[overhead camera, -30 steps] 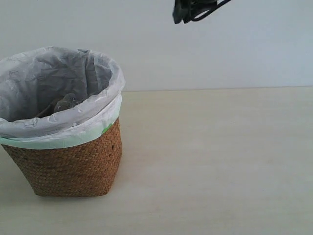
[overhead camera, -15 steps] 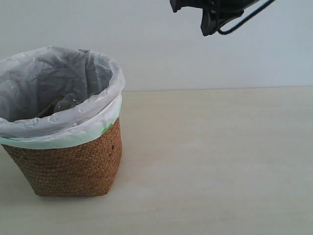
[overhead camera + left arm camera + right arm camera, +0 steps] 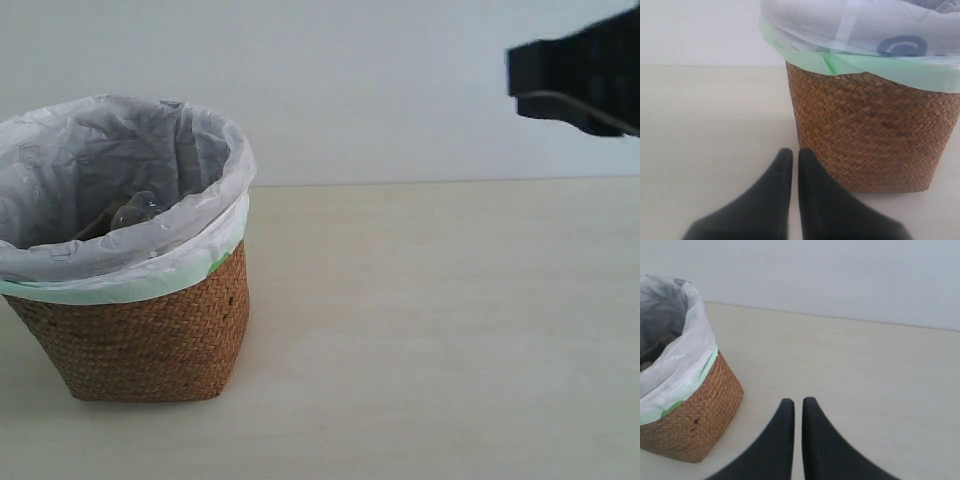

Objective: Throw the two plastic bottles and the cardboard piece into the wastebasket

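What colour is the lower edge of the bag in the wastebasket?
Light green; the bag edge shows best in the left wrist view.

Wastebasket (image 3: 150,340): rough brown woven wicker. Bag liner (image 3: 120,160): thin crinkly translucent plastic w/ slight sheen. Table (image 3: 450,330): smooth, matt, pale wood-look.

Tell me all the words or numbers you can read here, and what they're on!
None can be read.
The bag lining the basket has one dark blue curled mark in the left wrist view. It may be part of a letter or a logo, but I cannot tell which.
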